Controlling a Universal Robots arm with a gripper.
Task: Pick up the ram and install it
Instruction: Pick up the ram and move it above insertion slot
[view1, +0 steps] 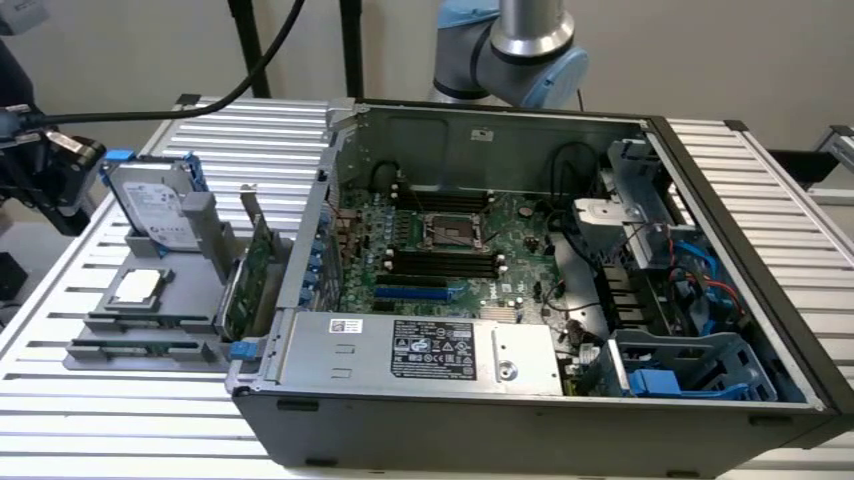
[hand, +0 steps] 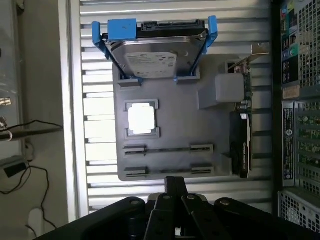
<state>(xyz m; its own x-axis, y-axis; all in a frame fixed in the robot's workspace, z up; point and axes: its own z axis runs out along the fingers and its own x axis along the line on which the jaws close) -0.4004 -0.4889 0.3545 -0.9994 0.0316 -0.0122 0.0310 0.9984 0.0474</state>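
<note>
**Ram sat in the tray, gripper empty above it**

The ram (view1: 144, 348) stood on edge in the holder clips (hand: 136, 172) at the near end of the grey tray (hand: 190, 125). The tray was outside the computer case (view1: 314, 230), on the exterior view's left. The gripper (hand: 175, 186) hung over the tray's near edge with its fingers brought together to one dark tip and nothing held. It was clear of the ram, and the clip rows were the part of the tray closest to it.

Farther back on the tray lay the square silver processor (view1: 138, 287). Beyond that a hard drive (view1: 150, 205) leaned in its blue carrier. An expansion card (view1: 254, 280) stood on edge along the tray's right side. With the case wall, it stood between the ram and the motherboard's black memory slots (view1: 441, 262).

The ram's long axis ran left to right across the tray, crosswise to the expansion card and roughly parallel to the memory slots.
</note>
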